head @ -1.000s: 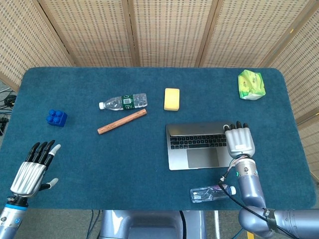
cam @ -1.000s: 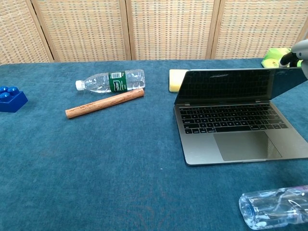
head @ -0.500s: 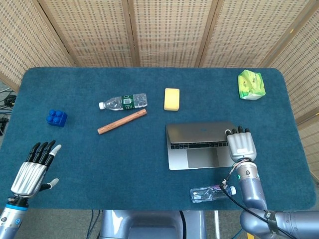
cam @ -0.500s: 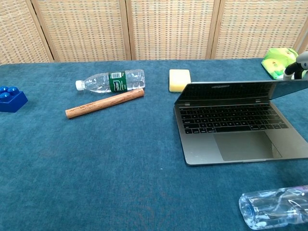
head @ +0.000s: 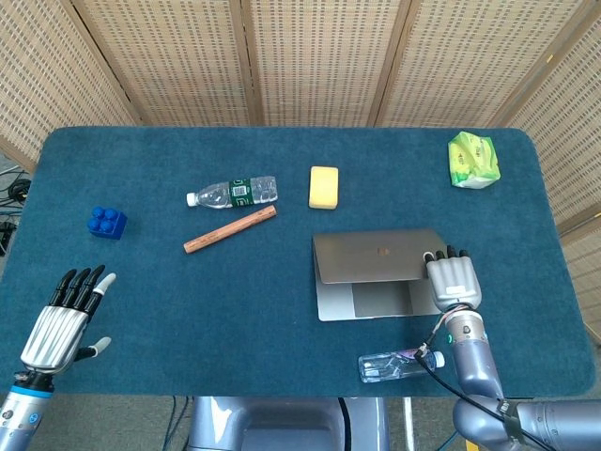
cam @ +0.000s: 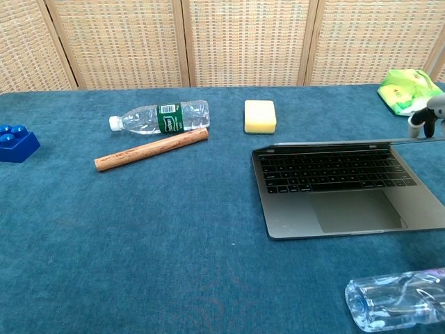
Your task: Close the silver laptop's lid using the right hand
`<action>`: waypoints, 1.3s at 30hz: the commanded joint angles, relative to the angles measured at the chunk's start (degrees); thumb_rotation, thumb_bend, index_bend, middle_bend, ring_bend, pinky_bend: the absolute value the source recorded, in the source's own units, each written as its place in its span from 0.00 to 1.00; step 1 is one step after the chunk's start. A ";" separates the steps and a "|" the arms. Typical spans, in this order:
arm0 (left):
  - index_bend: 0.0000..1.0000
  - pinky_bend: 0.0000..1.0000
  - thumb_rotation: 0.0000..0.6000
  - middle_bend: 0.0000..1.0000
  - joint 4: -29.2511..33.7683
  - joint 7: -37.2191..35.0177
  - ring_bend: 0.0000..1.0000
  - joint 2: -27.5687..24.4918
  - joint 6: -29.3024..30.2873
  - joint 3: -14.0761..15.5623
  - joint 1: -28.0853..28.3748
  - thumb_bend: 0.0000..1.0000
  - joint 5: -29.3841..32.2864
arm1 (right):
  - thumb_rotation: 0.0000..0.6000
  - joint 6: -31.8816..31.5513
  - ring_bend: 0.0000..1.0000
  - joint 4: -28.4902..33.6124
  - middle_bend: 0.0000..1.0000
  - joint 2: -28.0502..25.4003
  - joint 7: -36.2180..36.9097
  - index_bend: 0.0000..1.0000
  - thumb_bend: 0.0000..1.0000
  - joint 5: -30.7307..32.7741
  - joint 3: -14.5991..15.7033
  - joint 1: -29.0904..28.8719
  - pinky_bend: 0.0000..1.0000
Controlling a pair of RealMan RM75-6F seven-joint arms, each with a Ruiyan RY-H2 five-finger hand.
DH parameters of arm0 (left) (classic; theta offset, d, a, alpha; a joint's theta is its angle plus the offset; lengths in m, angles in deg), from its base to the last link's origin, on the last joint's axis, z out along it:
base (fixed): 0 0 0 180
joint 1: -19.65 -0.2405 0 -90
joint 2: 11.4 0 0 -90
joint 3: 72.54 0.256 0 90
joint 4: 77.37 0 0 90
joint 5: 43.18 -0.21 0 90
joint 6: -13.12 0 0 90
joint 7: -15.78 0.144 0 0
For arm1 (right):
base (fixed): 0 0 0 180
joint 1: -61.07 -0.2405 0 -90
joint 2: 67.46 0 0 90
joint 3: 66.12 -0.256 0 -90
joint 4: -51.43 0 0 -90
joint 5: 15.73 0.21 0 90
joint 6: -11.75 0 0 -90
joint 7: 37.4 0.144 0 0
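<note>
The silver laptop (head: pixel 374 256) lies right of the table's middle with its lid tilted low over the keyboard; the palm rest (head: pixel 376 301) still shows. In the chest view the lid's edge (cam: pixel 334 145) hangs a small gap above the keys (cam: pixel 327 177). My right hand (head: pixel 453 280) is pressing down the lid's right end, fingers partly curled and holding nothing; the chest view catches only its fingertips (cam: pixel 424 120). Off at the near left corner, my left hand (head: pixel 64 319) hovers with fingers spread, holding nothing.
A clear bottle (head: pixel 399 364) lies just in front of the laptop by my right forearm. Behind the laptop sits a yellow sponge (head: pixel 324 186). A labelled water bottle (head: pixel 233 192) and a wooden stick (head: pixel 230 229) lie left of it. Blue brick (head: pixel 107 222) far left, green packet (head: pixel 473 160) back right.
The lid has swung down from nearly upright to a low angle over the keys. My right hand came toward the near edge with it. The left hand stayed still.
</note>
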 commanded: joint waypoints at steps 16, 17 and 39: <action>0.00 0.00 1.00 0.00 0.27 0.49 0.00 0.03 0.51 0.17 -0.21 0.07 -0.63 | 1.00 1.43 0.13 -2.42 0.24 1.75 1.25 0.21 1.00 -1.02 1.65 1.25 0.20; 0.00 0.00 1.00 0.00 0.28 0.49 0.00 0.02 0.56 0.18 -0.23 0.07 -0.67 | 1.00 1.45 0.13 -2.53 0.24 1.82 1.32 0.21 1.00 -1.06 1.70 1.32 0.20; 0.00 0.00 1.00 0.00 0.43 0.63 0.00 -0.05 1.10 0.23 -0.48 0.07 -1.15 | 1.00 5.49 0.13 -8.07 0.24 5.75 3.49 0.21 1.00 -1.50 3.58 3.02 0.20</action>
